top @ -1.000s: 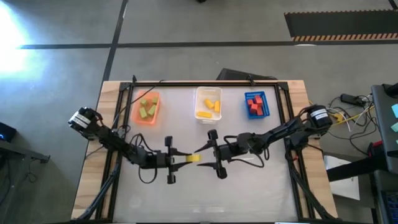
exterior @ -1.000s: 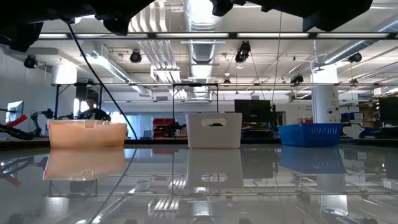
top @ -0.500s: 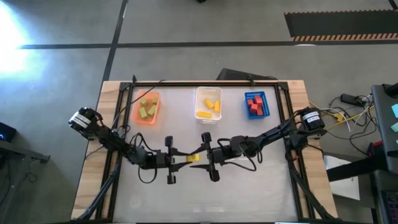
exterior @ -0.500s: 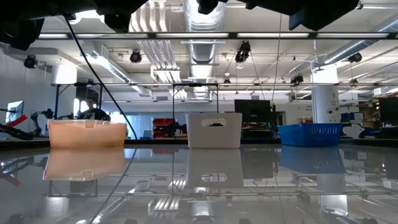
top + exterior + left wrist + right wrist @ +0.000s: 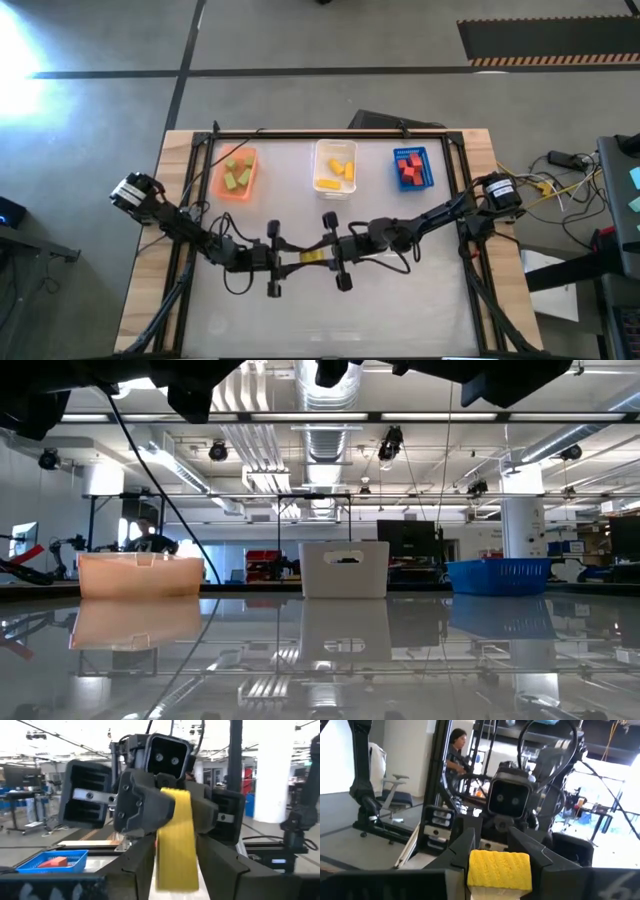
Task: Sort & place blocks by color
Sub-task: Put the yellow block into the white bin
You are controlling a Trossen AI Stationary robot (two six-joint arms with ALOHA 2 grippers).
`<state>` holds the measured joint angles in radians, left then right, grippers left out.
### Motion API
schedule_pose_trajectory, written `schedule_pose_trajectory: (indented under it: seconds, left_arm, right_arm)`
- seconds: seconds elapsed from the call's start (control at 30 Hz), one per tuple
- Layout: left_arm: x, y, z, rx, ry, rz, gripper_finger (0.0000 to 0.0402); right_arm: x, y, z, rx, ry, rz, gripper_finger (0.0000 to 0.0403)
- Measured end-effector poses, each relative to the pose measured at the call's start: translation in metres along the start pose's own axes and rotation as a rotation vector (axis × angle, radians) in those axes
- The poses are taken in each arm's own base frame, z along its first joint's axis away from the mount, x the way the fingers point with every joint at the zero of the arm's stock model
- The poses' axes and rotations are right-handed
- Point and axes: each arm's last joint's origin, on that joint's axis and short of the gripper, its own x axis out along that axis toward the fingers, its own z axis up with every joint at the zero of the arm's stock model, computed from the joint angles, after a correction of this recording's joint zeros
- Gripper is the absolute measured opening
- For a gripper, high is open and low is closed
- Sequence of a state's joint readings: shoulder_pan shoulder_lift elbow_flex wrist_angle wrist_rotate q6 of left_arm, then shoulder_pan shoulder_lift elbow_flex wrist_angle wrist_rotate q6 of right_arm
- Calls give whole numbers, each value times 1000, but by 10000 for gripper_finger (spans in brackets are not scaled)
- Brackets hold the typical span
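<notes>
Yellow plastic is what we watch: from the high view, one small yellow rectangular brick sits in mid-air between the two arms over the middle of the pale bench, with the left gripper opening at one end and the right gripper meeting it from the other side; whether the right jaws have pinched yet we cannot tell from above. Farther back stand the orange bin with light green bricks, the clear bin with yellow bricks, and the blue basket with red bricks. In the low view we see only those three bins in a row and dark arm parts overhead; the brick is out of sight. Through the left wrist view the brick stands on end, between our own opening jaws at its near end, its far end inside the right gripper's closed jaws. The right wrist view shows its ridged end face between that arm's jaws, which are closed on it. We judge the brick light, rigid and not fragile, yet smooth enough to twist in a loose pinch. We think the best hold is across its two broad flat faces near the free end, square on, before the left jaws release.
</notes>
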<state>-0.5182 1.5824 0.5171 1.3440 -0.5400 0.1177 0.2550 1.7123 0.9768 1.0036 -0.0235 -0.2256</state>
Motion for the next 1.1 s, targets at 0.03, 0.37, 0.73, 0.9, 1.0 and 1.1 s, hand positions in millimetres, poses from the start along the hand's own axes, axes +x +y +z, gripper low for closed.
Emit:
schedule_pose_trajectory:
  seconds: [0.03, 0.37, 0.73, 0.9, 1.0, 1.1]
  left_arm:
    - [0, 0, 0, 0, -1, -13, 132]
    - [-5, 2, -6, 8, 26, 4, 236]
    - [-26, 18, -23, -22, 112, 224, 266]
    - [-35, 23, -31, -37, 141, 240, 266]
    - [-38, 25, -33, -31, 151, 241, 266]
    - [-38, 25, -34, -30, 153, 241, 266]
  right_arm:
    - [0, 0, -1, 5, 11, 4, 84]
    - [14, -3, 10, 14, 167, 33, 84]
    - [17, -18, 38, -20, 630, -156, 84]
    - [9, -29, 32, -67, 797, -319, 84]
    - [3, -39, 25, -70, 863, -407, 84]
    - [-3, -53, 18, -46, 915, -457, 84]
